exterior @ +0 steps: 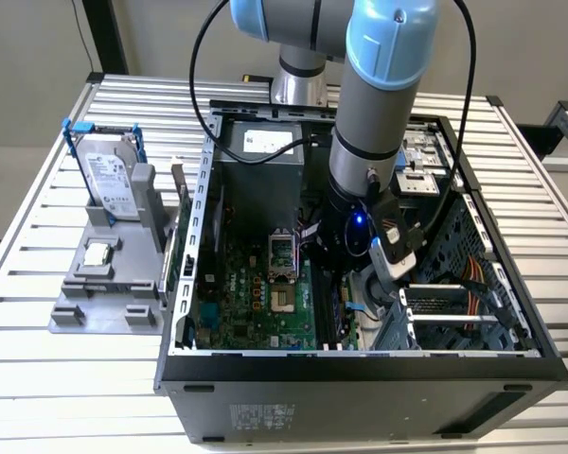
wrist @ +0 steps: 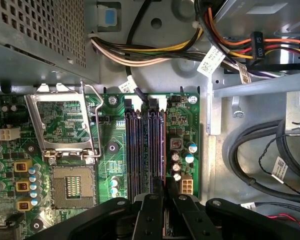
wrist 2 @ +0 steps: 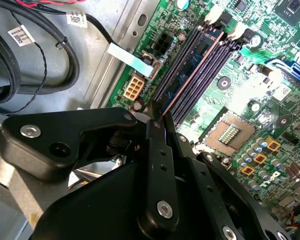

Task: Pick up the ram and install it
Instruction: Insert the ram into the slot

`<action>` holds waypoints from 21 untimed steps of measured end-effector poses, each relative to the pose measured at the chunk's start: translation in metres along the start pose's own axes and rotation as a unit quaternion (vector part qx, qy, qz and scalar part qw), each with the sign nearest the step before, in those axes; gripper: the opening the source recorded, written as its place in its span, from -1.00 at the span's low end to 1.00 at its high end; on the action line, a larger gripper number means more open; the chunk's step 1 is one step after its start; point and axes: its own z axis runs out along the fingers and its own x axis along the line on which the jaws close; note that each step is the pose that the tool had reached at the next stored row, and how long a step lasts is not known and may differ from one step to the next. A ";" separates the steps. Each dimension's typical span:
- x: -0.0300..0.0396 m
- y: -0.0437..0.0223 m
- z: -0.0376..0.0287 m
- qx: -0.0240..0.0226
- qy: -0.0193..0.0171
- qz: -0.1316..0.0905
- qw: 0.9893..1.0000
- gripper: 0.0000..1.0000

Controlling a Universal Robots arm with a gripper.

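Observation:
The ram [wrist 2: 192,73] is a thin dark stick seen edge-on. It stands along the outermost of the long black slots [wrist: 140,150] on the motherboard [exterior: 256,303], on the side nearest the case wall. In the first wrist view the ram [wrist: 164,145] runs straight into the fingers. My gripper [wrist 2: 159,116] is shut on the near end of the ram. In the exterior view my gripper [exterior: 352,301] reaches down inside the open computer case [exterior: 360,364], to the exterior view's right of the processor socket [exterior: 282,251].
The open processor socket [wrist: 72,187] lies beside the slots. Bundled cables [wrist: 260,45] and black hoses [wrist 2: 35,60] crowd the drive bay side. The power supply [exterior: 260,142] sits at the case's back. A hard drive [exterior: 109,180] and a processor chip [exterior: 97,253] rest on a grey fixture outside.

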 end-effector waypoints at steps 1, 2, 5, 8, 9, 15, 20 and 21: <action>-0.0001 0.0000 0.0000 0.000 0.000 -0.001 1.000 -1.00; -0.0001 0.0000 0.0000 0.000 0.000 -0.002 1.000 -1.00; -0.0003 0.0000 0.0001 0.000 0.000 -0.007 1.000 -1.00; -0.0003 0.0000 0.0001 0.000 0.000 -0.011 1.000 -1.00; -0.0003 0.0000 0.0002 0.000 0.000 -0.011 1.000 -1.00; -0.0001 0.0001 0.0056 -0.001 0.000 -0.011 1.000 -1.00; -0.0002 0.0002 0.0063 -0.001 0.000 -0.011 1.000 -1.00; -0.0002 0.0002 0.0063 -0.001 0.000 -0.011 1.000 -1.00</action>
